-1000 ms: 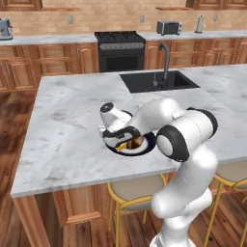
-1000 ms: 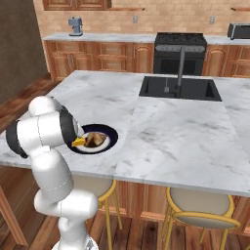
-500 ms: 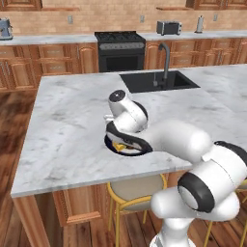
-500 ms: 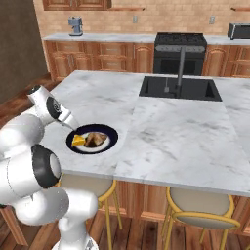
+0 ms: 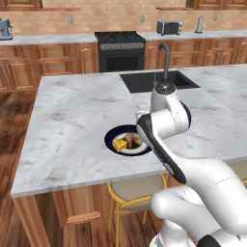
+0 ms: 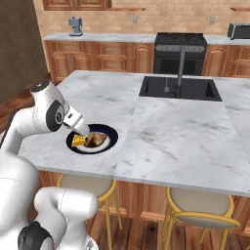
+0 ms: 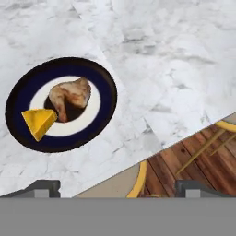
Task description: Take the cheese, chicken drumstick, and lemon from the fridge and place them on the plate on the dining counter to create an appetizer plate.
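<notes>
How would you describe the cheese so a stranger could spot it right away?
On the marble dining counter, near the stool-side edge, sits a navy-rimmed plate. The cheese is the yellow-orange wedge on it, sharp-cornered and flat-faced, beside the lumpy brown chicken drumstick.

I see my arm folded up over the near edge of the worktop, its white links bent back on themselves above the base. My claw hangs in the air with nothing between its tips. In the hand view my two dark fingertips stand far apart at the bottom, the jaws spread wide, aimed down past the worktop's edge.
</notes>
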